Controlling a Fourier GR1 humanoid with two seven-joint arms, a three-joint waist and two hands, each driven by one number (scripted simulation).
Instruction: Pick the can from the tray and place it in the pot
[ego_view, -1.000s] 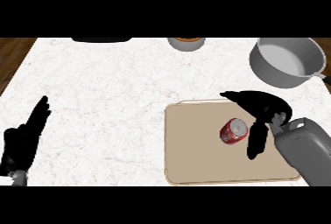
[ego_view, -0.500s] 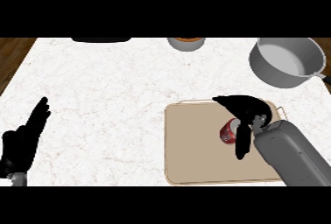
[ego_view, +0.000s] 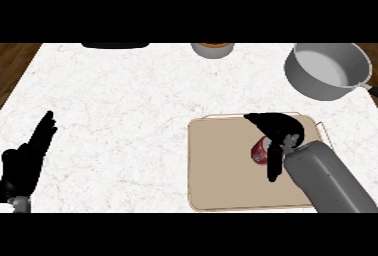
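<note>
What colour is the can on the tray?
Red with a silvery end; the can shows in the head view, partly hidden by the right hand.

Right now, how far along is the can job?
Nothing is finished: the can lies on the tray. In hand: the right hand is over the can, fingers curling round it. Left: lift it and carry it to the pot at the far right. The left hand rests open.

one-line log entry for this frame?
phase: grasping | right hand: curling over can on tray | left hand: resting open | pot: empty
</note>
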